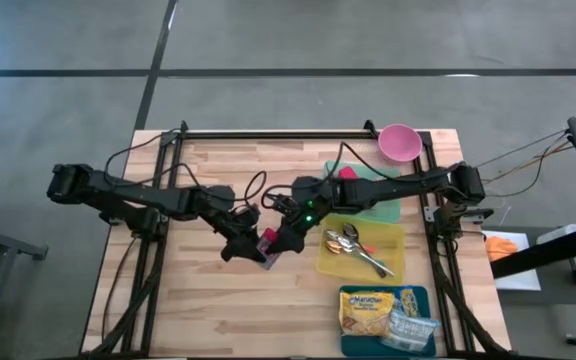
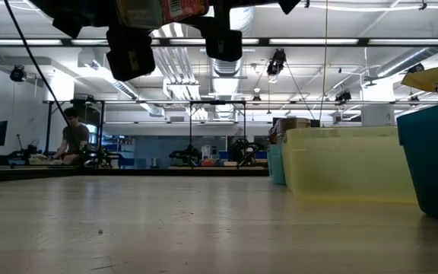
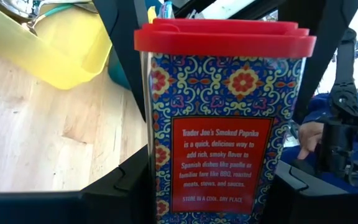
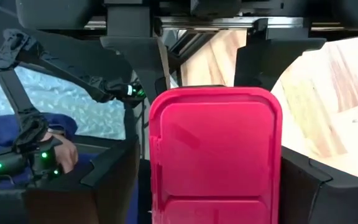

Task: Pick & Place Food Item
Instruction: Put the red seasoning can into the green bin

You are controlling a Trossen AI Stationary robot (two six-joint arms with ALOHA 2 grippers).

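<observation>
Two arms meet above the table point(image 1: 198, 170) middle, well clear of the wood. Left gripper point(image 1: 251, 243) is clamped half-closed on the spice tin point(image 3: 222, 118); right gripper point(image 1: 280, 238) brackets its red lid, fingers wide, grip uncertain. Picking looks done; placing in a bin point(image 1: 398, 240) remains.

Both grippers, left point(image 1: 251, 245) and right point(image 1: 280, 240), meeting on a red-lidded tin point(image 1: 266, 240) above the table point(image 1: 218, 310), beside a yellow tray point(image 1: 388, 235).
</observation>
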